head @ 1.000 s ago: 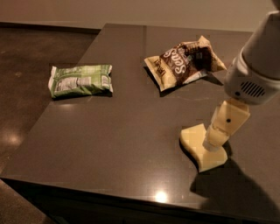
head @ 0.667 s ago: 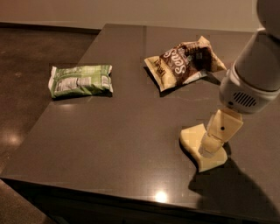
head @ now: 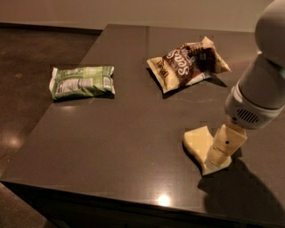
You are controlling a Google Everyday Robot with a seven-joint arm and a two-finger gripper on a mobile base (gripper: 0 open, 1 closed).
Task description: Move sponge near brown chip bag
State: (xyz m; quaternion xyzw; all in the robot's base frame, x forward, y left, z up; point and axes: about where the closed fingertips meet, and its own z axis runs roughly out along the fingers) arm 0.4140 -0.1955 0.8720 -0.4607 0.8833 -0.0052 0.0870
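We are looking across a dark, glossy table (head: 111,142), its top catching a few small glints of light near the front edge. Beyond its left side lies a dark brown floor (head: 26,58), also faintly shiny, and a pale wall (head: 133,9) runs along the back of the room.

On the near right part of the table lies the sponge (head: 198,141), a pale yellow block with wavy sides, flat on the surface. The gripper (head: 220,153) is at it, its cream-coloured tip overlapping the sponge's right half, with the bulky white arm (head: 262,89) rising from it toward the upper right corner. From this angle we cannot tell whether or not the gripper has a hold on the sponge.

The brown chip bag (head: 187,64) sits farther back, toward the far right of the table, crinkled, with cream ends and white lettering. It is well apart from the sponge, with bare tabletop between them.

Over on the left lies a green snack bag (head: 82,82), flat, well apart from both.
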